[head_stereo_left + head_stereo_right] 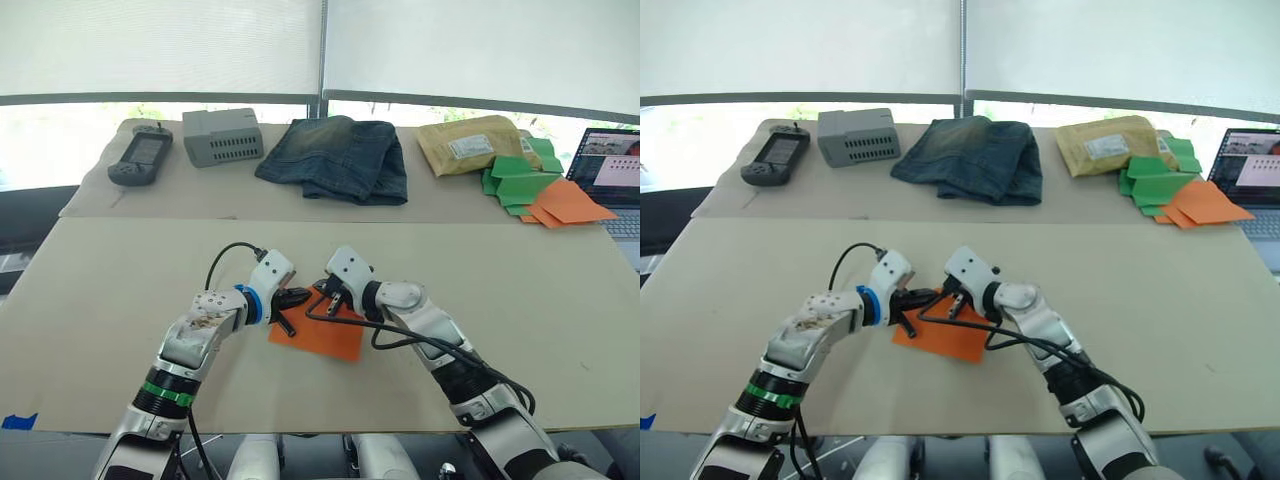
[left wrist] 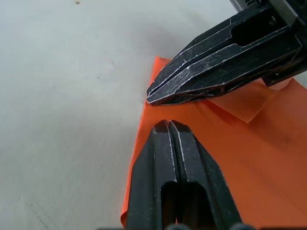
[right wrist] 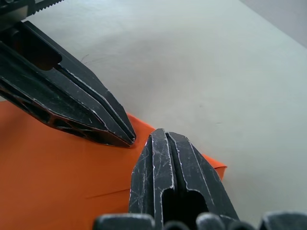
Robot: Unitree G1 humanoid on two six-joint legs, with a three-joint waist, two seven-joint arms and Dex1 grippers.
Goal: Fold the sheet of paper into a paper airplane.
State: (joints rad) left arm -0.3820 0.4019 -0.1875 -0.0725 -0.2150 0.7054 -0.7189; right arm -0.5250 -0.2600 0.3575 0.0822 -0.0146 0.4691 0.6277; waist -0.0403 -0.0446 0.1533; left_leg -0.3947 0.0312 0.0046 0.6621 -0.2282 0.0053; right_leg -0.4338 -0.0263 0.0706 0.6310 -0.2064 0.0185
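left gripper (image 2: pixel 169 125) and right gripper (image 3: pixel 160 136) jaws closed, tips pressing sheet of paper (image 1: pixel 325 335) flat on table (image 1: pixel 520 320), near each other.

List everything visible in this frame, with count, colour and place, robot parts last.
sheet of paper: 1, orange, near table centre, under both tools
handheld device: 1, dark grey, far left
box: 1, grey, beside the device
jeans: 1, blue, folded, far middle
padded envelope: 1, tan, far right
paper pile: 1, green and orange, right of the envelope
laptop: 1, open, right edge
left tool: 1, black, shut, tip on the sheet
right tool: 1, black, shut, tip on the sheet
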